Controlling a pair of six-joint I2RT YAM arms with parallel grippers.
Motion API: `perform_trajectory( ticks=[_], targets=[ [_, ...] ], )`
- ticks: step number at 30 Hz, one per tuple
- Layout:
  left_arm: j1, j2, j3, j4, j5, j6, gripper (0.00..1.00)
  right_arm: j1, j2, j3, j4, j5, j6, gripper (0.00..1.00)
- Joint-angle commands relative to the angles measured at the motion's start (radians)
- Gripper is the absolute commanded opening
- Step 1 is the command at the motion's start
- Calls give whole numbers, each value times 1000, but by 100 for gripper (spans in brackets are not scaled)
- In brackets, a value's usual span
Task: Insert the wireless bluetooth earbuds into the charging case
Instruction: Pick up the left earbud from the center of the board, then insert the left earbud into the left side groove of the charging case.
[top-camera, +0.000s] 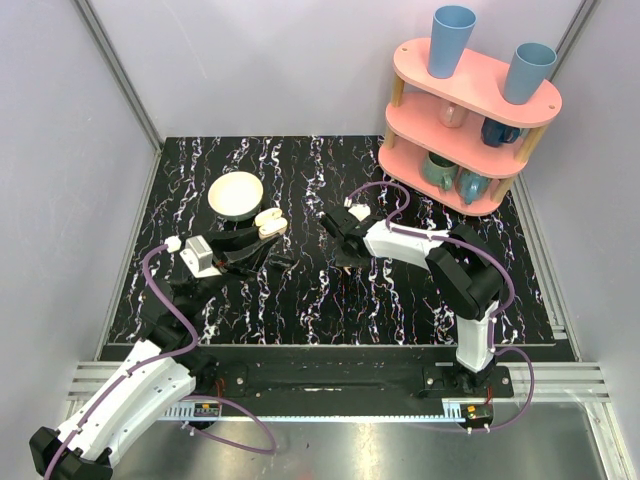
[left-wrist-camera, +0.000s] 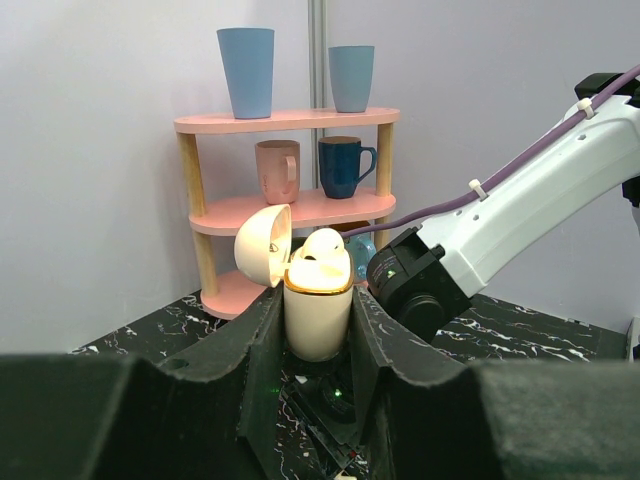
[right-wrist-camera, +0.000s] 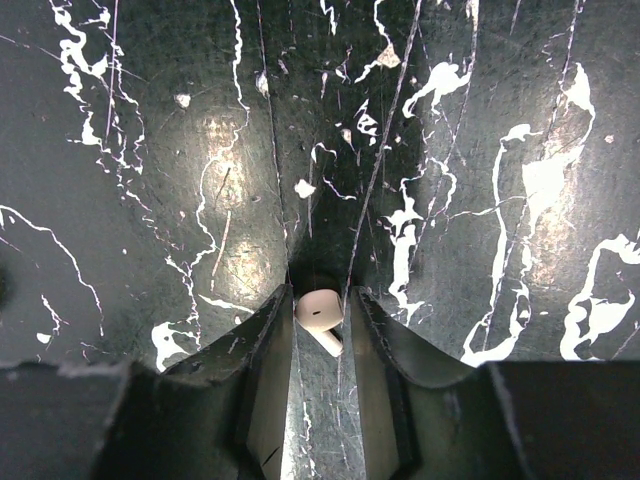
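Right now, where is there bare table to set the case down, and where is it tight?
Bare marble lies along the far edge between the bowl and the pink shelf, and on the near strip between the two arms. Crowded: the middle, where the left jaws hold the open case and the right jaws straddle an earbud.
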Motion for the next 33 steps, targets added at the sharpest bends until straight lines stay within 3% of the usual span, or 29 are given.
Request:
perform_trajectory(
  ticks=[1, 16, 23, 33],
  targets=[
    [3, -4, -6, 40, -16, 4, 0, 10, 12, 25, -11, 6, -12, 36],
    [3, 2, -5, 37, -14, 5, 0, 12, -53, 16, 16, 14, -36, 19],
    [3, 13, 0, 40, -14, 7, 0, 30, -229, -27, 99, 46, -65, 13],
    [2, 28, 9, 51, -31, 1, 0, 134, -560, -49, 204, 274, -145, 12]
  ],
)
